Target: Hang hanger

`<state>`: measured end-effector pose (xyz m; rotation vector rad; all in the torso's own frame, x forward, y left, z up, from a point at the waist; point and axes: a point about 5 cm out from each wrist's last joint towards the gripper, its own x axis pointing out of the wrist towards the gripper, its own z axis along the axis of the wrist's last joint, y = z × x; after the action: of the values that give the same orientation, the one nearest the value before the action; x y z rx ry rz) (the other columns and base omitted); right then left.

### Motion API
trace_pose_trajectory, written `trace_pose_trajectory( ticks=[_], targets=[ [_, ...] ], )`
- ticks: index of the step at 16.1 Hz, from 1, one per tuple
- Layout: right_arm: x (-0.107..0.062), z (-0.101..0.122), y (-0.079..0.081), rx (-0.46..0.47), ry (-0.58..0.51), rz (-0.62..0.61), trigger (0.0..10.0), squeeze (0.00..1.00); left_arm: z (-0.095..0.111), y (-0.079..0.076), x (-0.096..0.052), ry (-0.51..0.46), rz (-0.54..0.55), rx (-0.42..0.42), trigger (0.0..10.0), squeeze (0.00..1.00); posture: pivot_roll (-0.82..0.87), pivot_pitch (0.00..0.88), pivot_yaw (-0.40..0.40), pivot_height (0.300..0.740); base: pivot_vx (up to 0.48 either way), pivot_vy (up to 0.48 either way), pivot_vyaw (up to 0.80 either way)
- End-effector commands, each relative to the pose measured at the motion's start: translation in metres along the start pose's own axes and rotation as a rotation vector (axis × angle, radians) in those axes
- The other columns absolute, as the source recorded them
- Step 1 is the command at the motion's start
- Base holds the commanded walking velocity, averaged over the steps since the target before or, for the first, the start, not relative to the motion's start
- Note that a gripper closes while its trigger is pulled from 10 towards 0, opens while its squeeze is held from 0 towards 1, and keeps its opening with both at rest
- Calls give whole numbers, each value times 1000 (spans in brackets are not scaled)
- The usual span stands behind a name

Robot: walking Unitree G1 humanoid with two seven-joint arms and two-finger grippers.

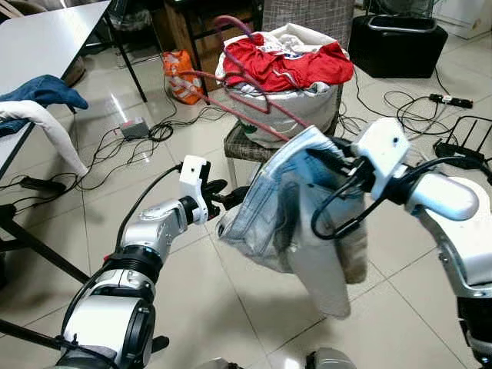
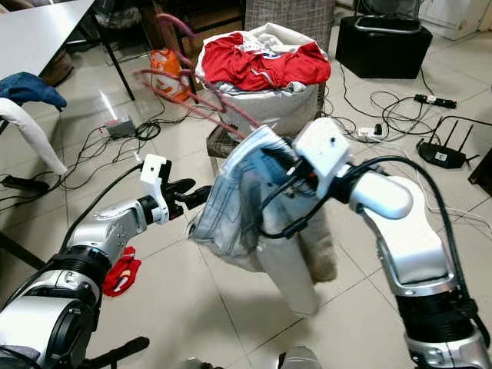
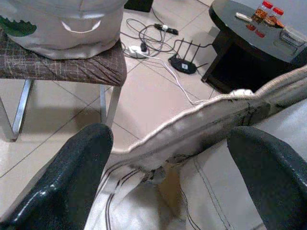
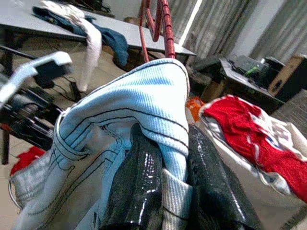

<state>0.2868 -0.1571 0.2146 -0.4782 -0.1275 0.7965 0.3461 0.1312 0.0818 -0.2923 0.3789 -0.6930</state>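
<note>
Floor: tiled, cables.
R claw: pinching pale jeans w/ red hanger.
L claw: spread, at jeans' edge.

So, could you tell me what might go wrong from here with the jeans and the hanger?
The right gripper pinches only a fold of the light jeans near the red hanger, so the garment could slip off.

The left gripper is open around the jeans' waistband; closing badly could tug them from the hanger.

The hanger's far end pokes toward the bag of red laundry on the stool and could snag it.
</note>
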Motion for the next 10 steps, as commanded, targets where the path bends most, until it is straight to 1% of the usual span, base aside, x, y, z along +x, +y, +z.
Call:
trace_pose_trajectory(
  ticks=[1,4,6,7,10],
  targets=[
    [3,16,2,-35,-70,3,10000,0,2,3,-1,2,21,0,10000,0,-238,0,165,740,0,0,0],
    [6,10,14,-8,-60,32,10000,0,1,3,0,-1,28,-8,10000,0,-238,0,167,740,0,0,0],
    [8,13,13,-1,-79,23,10000,0,-5,-2,2,25,-16,-9,10000,0,-238,0,168,740,0,0,0],
    [11,22,13,11,-123,13,10000,0,-18,-13,4,86,-87,-19,10000,0,-240,0,170,740,0,0,0],
    [14,33,10,48,-188,-16,10000,0,-34,-23,6,134,-134,-42,10000,0,-240,0,170,740,0,0,0]
  ],
)
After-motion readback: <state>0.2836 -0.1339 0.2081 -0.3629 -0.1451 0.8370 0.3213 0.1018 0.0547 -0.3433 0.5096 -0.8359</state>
